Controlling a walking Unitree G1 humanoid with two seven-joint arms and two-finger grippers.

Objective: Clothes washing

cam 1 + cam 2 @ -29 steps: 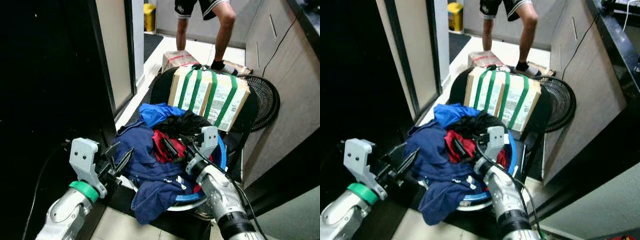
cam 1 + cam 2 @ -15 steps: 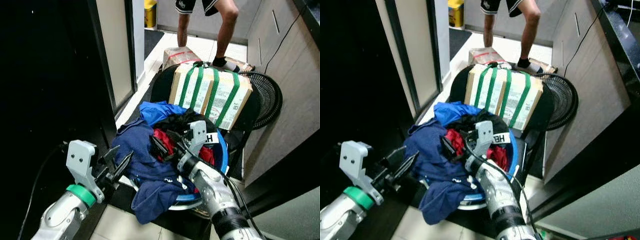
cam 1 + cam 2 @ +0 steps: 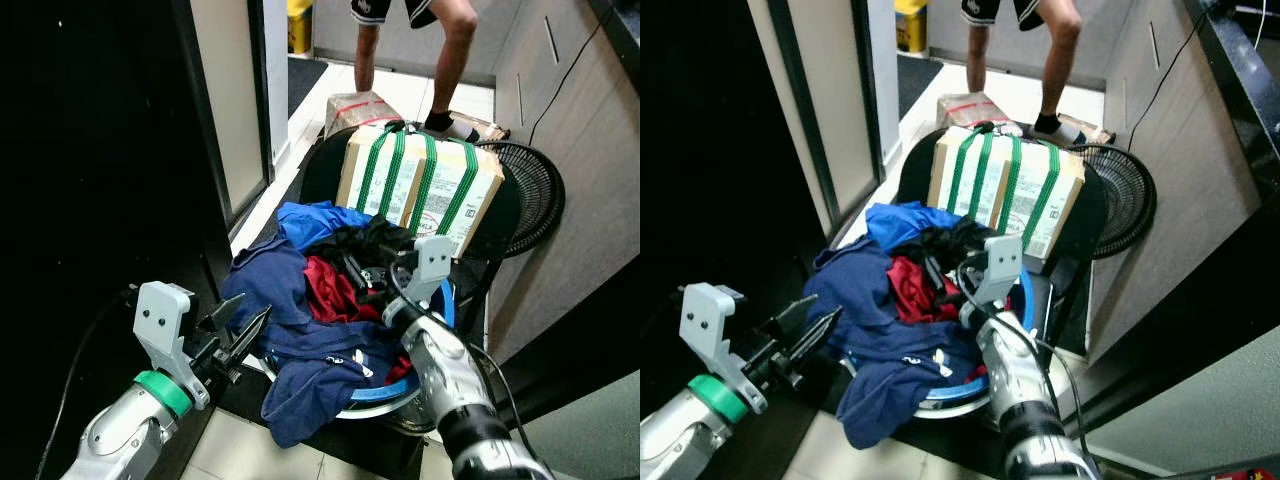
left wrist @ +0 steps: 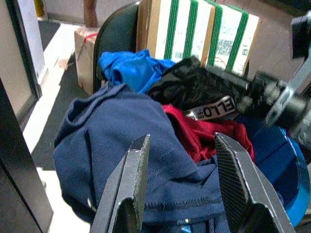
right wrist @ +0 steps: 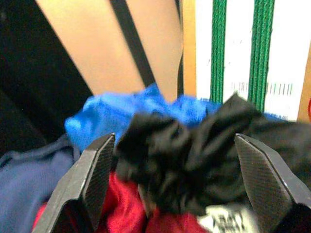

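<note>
- Right tool [image 3: 368, 272], fingers spread, has shifted from the red garment [image 3: 330, 292] to over the black garment [image 5: 194, 155] since half a second ago; nothing gripped
- Clothes heaped in blue basin [image 3: 440, 305], navy garment [image 3: 290, 320] draped over the rim
- Left tool [image 3: 237, 335] spread, stays beside the heap
- Judgement: first pick pending

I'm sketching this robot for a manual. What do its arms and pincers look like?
Both arms are silver metal. The left pincer has two long black pointed fingers on a pale grey bracket, with a green band round the wrist. The right pincer has the same grey bracket, a black ribbed cuff and a thin black cable.
</note>
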